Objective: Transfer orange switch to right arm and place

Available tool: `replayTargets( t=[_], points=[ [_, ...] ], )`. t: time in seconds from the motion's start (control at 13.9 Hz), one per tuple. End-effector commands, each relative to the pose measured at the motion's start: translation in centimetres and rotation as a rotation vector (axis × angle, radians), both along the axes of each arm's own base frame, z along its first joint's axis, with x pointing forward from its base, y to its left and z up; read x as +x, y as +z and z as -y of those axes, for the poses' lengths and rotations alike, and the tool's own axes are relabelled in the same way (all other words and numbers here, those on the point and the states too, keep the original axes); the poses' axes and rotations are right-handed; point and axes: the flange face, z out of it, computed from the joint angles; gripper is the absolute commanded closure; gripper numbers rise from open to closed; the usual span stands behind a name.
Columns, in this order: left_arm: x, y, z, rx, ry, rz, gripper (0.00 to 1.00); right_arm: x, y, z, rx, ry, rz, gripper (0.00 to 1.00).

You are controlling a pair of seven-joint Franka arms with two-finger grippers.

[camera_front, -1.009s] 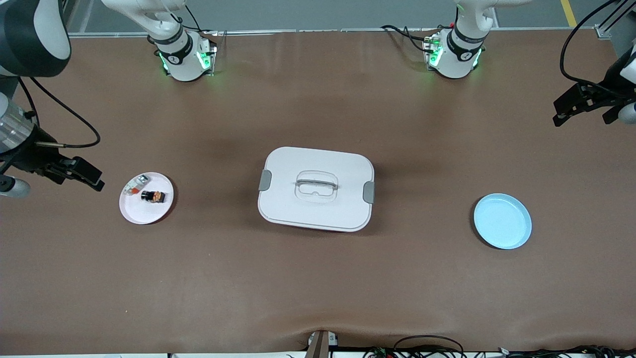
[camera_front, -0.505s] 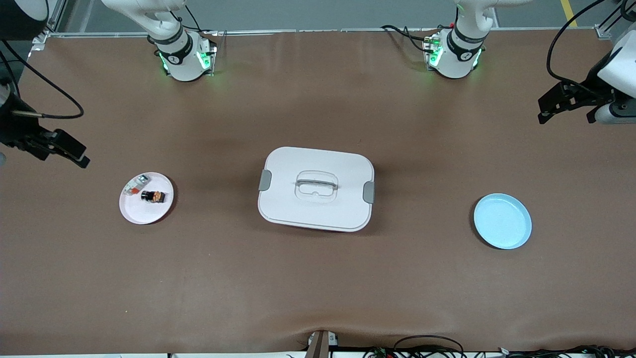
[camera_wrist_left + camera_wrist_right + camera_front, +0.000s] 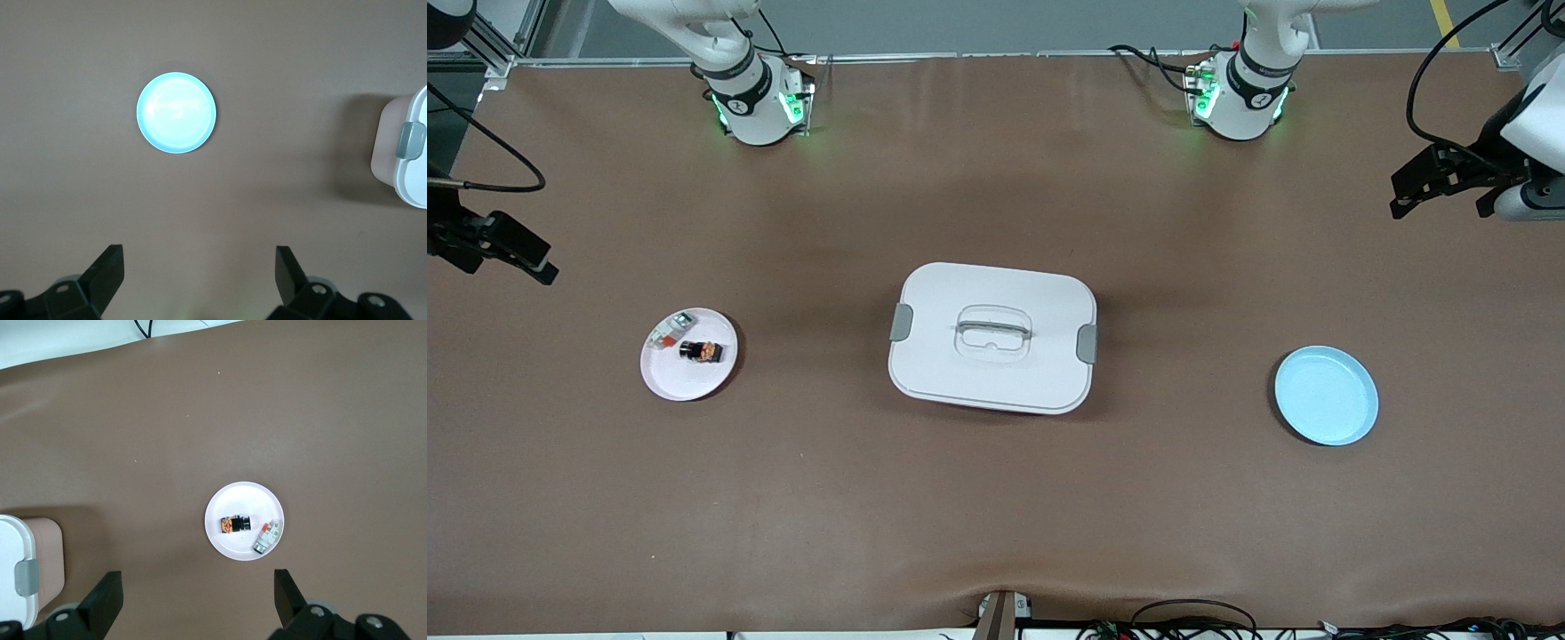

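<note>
- Brown table (image 3: 996, 498) runs the full width of the front view, both arm bases along its upper edge.
- White lidded box (image 3: 992, 337) sits mid-table, grey latch at each end, recessed handle on top. One latched end shows in each wrist view.
- White plate (image 3: 688, 378) lies toward the right arm's end of the table, well apart from the box.
- Orange switch (image 3: 700, 351) lies flat on that plate, black with an orange middle; also seen from the right wrist (image 3: 233, 524).
- Small white-and-grey piece (image 3: 670, 331) shares the plate, just beside the switch and slightly farther from the front camera. Whether the two touch cannot be told.
- Blue plate (image 3: 1326, 396) lies toward the left arm's end, nothing on it; the left wrist view shows it too (image 3: 177, 112).
- Right gripper (image 3: 498, 252) hangs over bare table at the edge of the right arm's end, off to one side of the white plate. Jaws spread wide, holding nothing. The switch is well clear of them, not between the fingers.
- Left gripper (image 3: 1440, 184) hangs over bare table at the left arm's end, off the blue plate. Jaws wide apart, nothing held.
- The switch is at the other end of the table from the left gripper.
</note>
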Motion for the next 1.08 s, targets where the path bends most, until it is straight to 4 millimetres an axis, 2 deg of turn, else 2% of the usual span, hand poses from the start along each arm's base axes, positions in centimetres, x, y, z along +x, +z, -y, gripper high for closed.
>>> replayTargets(
  t=[0.0, 0.29, 0.65, 1.01],
  points=[
    [-0.2, 0.3, -0.2, -0.011, 0.000, -0.008, 0.00, -1.0, 0.5, 0.4, 0.010, 0.044, -0.010, 0.00],
    [-0.2, 1.1, -0.2, -0.010, -0.003, 0.009, 0.00, -1.5, 0.8, -0.2, 0.010, 0.063, -0.021, 0.00],
    [-0.5, 0.9, 0.0, -0.011, -0.001, -0.014, 0.00, -1.7, 0.8, -1.4, 0.010, 0.085, -0.032, 0.00],
    [-0.6, 0.8, 0.2, -0.008, -0.006, -0.025, 0.00, -1.9, 0.8, -1.4, 0.007, 0.087, -0.039, 0.00]
  ],
)
